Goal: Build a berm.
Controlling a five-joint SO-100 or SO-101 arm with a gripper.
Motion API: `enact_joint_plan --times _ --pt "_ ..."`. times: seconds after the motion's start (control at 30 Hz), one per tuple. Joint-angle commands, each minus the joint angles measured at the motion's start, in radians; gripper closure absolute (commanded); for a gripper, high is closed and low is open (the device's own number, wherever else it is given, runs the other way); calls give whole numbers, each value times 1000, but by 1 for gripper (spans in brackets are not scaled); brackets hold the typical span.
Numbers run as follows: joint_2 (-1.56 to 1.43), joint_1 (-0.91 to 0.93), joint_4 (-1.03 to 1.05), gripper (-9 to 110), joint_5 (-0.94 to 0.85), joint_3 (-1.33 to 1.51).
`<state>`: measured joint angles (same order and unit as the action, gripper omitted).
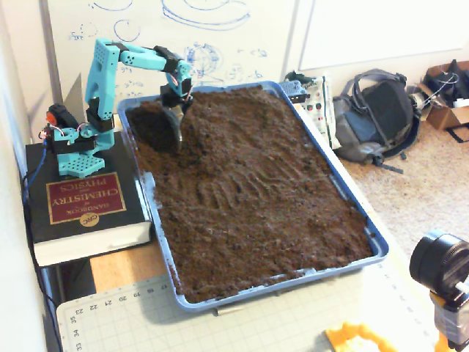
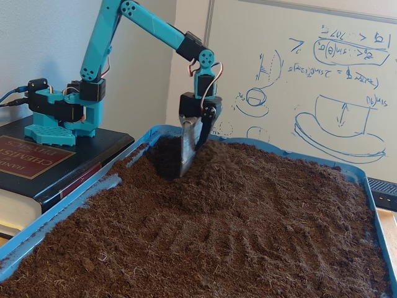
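A blue tray (image 1: pixel 368 233) (image 2: pixel 374 197) holds loose dark-brown soil. Near its far left corner in a fixed view the soil rises into a low hump, the berm (image 1: pixel 216 117) (image 2: pixel 248 164). A darker hollow (image 1: pixel 150 126) lies left of it. The teal arm's gripper (image 1: pixel 178 144) (image 2: pixel 183 172) points straight down, its tip touching the soil at the hollow's edge, against the berm's left slope. Its grey blade-like finger and black finger lie together, shut, with nothing seen held.
The arm's base stands on a thick black book (image 1: pixel 80 199) (image 2: pixel 25 158) left of the tray. A whiteboard (image 2: pixel 310 74) stands behind. A backpack (image 1: pixel 374 114) lies on the floor at right, a cutting mat (image 1: pixel 146 323) in front, a black camera (image 1: pixel 440 264) at lower right.
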<state>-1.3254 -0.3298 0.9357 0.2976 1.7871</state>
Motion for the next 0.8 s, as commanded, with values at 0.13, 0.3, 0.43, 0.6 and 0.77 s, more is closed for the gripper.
enact_joint_plan --times 0.13,0.3,0.43,0.6,0.77 --pt "-41 31 -12 101 -2 -124" --pt "-41 61 -11 101 -6 -141" --pt "-35 83 -11 101 -67 -144" --pt "-46 100 2 101 -94 -146" --pt "-120 121 6 101 -100 -117"
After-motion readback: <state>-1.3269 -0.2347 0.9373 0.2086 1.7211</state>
